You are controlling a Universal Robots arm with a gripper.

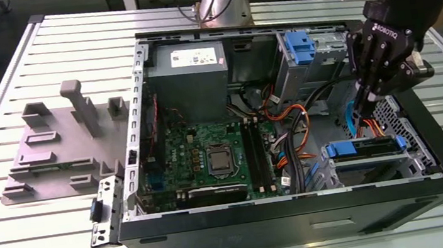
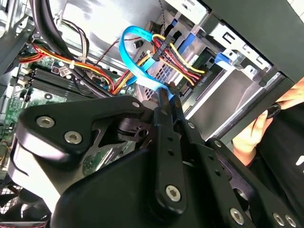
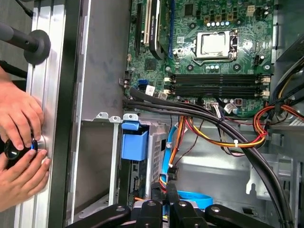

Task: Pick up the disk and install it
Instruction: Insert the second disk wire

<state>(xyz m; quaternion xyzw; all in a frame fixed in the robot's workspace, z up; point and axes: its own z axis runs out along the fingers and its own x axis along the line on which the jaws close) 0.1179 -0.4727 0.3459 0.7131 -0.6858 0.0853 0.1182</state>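
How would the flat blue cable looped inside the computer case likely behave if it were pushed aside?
The blue cable is a thin flat ribbon curving in a loop, so it would probably flex and flop rather than resist. It looks light. It seems anchored near the coloured wires, so it might spring back.

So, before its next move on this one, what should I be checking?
1. Disk in grip: not ok; the gripper is shut, with nothing seen between its fingers.
2. Disk's whereabouts: in the blue-railed drive bay.
3. Cables clear of fingertips: not ok; the blue cable loops right beside them.
4. Person's hands outside the case: ok, though close to its wall.
5. Case side open: ok.
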